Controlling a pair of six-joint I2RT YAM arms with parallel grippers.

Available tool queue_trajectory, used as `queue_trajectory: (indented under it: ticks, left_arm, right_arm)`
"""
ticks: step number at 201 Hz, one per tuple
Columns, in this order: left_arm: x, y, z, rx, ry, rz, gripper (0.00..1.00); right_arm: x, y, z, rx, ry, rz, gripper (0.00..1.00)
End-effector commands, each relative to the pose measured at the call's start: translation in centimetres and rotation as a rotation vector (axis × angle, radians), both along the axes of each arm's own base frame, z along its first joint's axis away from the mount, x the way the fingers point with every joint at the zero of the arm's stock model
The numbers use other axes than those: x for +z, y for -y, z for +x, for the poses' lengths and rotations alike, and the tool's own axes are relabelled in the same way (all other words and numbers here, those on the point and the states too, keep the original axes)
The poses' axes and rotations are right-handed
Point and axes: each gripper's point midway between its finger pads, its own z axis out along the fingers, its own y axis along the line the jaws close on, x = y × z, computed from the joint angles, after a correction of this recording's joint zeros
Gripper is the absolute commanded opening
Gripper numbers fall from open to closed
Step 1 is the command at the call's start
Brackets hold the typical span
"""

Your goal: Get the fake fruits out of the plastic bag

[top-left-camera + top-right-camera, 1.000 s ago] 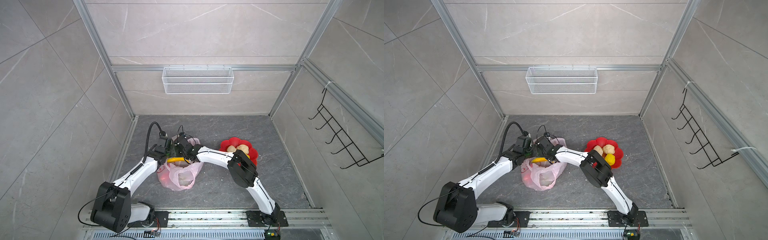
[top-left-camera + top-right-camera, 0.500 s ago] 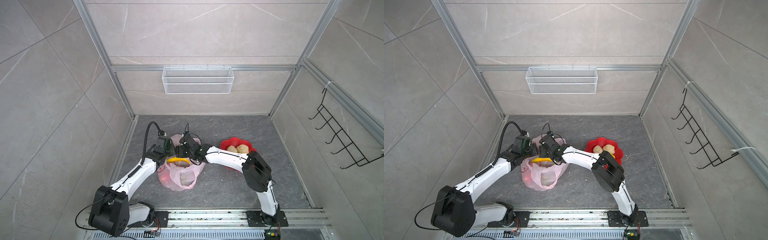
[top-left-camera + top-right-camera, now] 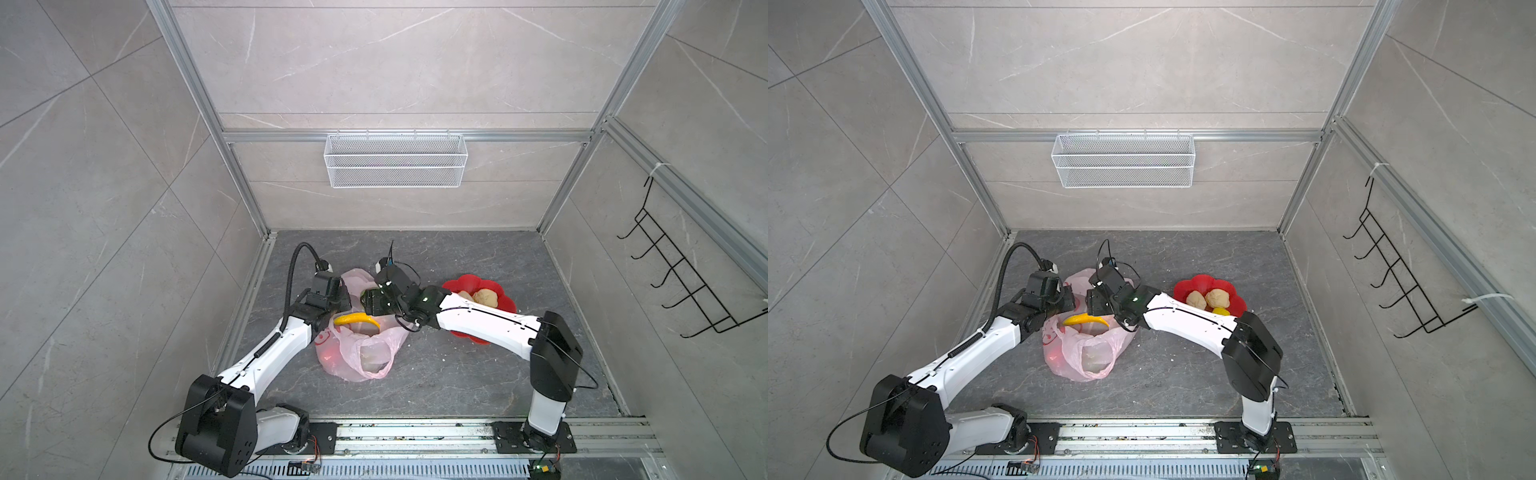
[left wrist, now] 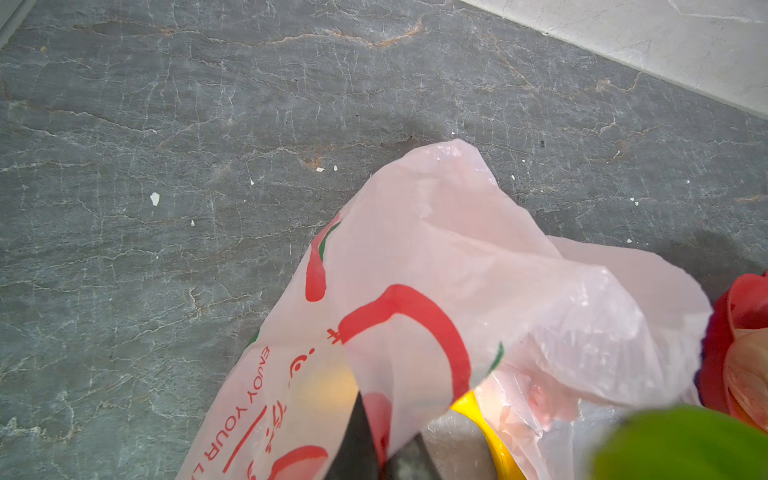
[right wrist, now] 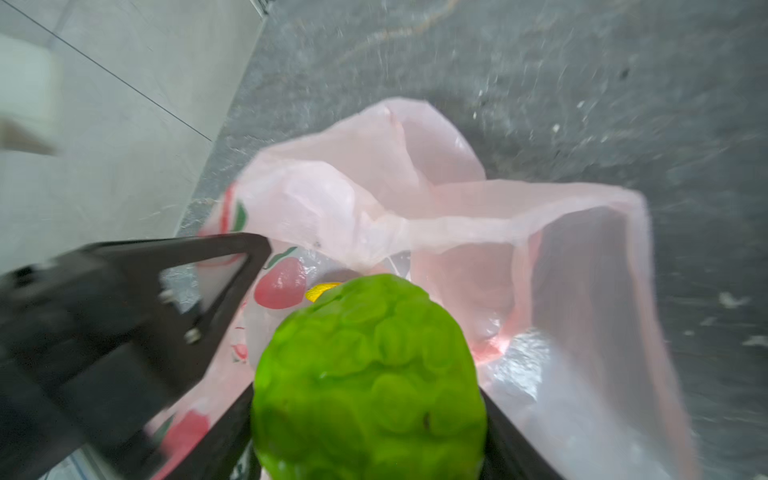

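Note:
The pale-pink plastic bag (image 3: pixel 358 357) (image 3: pixel 1084 357) lies on the floor with its mouth held up. My left gripper (image 3: pixel 340 300) (image 4: pixel 380 453) is shut on the bag's rim film. A yellow banana (image 3: pixel 356 319) (image 3: pixel 1084 319) lies across the mouth. My right gripper (image 3: pixel 372 302) (image 5: pixel 370 415) hangs over the mouth, shut on a green netted ball (image 5: pixel 370 382) (image 4: pixel 681 444). Something red (image 3: pixel 330 355) and something pale (image 3: pixel 372 360) show through the film. Two beige lumps (image 3: pixel 1196 299) and a yellow lumpy fruit (image 3: pixel 1220 311) lie in the red dish (image 3: pixel 1196 282).
The red flower-shaped dish (image 3: pixel 473 286) stands right of the bag, partly under my right forearm. The left wall's metal rail (image 3: pixel 245 307) runs close beside the bag. A white wire basket (image 3: pixel 395 160) and black hooks (image 3: pixel 681 286) hang on the walls.
My right arm's elbow has swung to the right and its gripper has shifted slightly right over the bag's mouth. The left arm has kept its hold on the bag.

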Motion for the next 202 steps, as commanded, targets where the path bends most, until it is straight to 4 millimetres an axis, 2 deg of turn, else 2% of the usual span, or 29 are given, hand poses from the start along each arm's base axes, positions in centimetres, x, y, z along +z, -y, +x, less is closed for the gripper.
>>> queue_trajectory:
  ticks: [1,22,58,86,118,139,202]
  left_arm:
    - [2.6,0.9,1.4,-0.027,0.080,-0.020,0.00]
    - [2.9,1.2,1.7,-0.049,0.089,-0.013,0.00]
    - [3.3,2.2,2.6,-0.097,0.096,-0.014,0.00]
    - [3.8,3.2,3.5,-0.143,0.113,-0.023,0.00]
    - [4.6,4.4,4.6,-0.203,0.130,-0.014,0.00]
    - [5.0,5.2,5.2,-0.257,0.135,0.002,0.00]
    - [5.2,7.6,6.7,-0.420,0.126,0.045,0.00]
  right_arm:
    - [1.6,3.0,-0.8,-0.017,0.044,-0.075,0.54]
    - [2.9,5.6,-1.0,-0.052,0.061,-0.100,0.54]
    - [3.9,11.8,-0.9,-0.144,0.066,-0.178,0.54]
    - [2.9,17.3,-0.5,-0.220,0.028,-0.269,0.54]
    - [1.0,21.7,0.2,-0.260,-0.020,-0.420,0.54]
    - [-0.4,23.2,0.5,-0.251,-0.058,-0.511,0.54]
    - [-4.3,25.3,0.9,-0.212,-0.182,-0.640,0.57]
